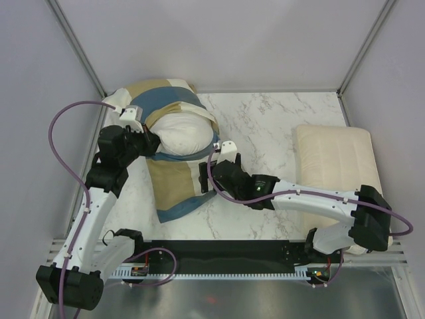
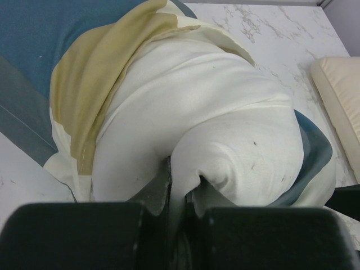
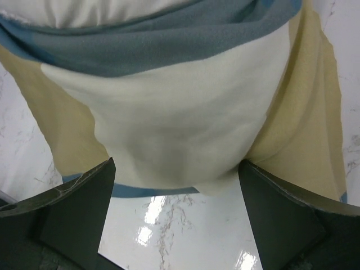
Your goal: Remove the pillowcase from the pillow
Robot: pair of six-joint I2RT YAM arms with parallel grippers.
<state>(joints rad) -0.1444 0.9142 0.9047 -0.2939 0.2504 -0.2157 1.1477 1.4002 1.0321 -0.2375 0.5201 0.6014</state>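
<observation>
Big rectangular blocks of steel blue, tan and cream pattern the pillowcase. The pillow is plain off-white, flecked with a few small dark marks. The table is white marble veined in grey. A second pillow is pale cream. Purple cables trail over black-and-white arms, against flat grey walls.

Plump off-white pillow bulging from block-patterned steel-blue, tan and cream pillowcase, fabric bunched behind it, slack end lying flat in front, left side of marble table
</observation>
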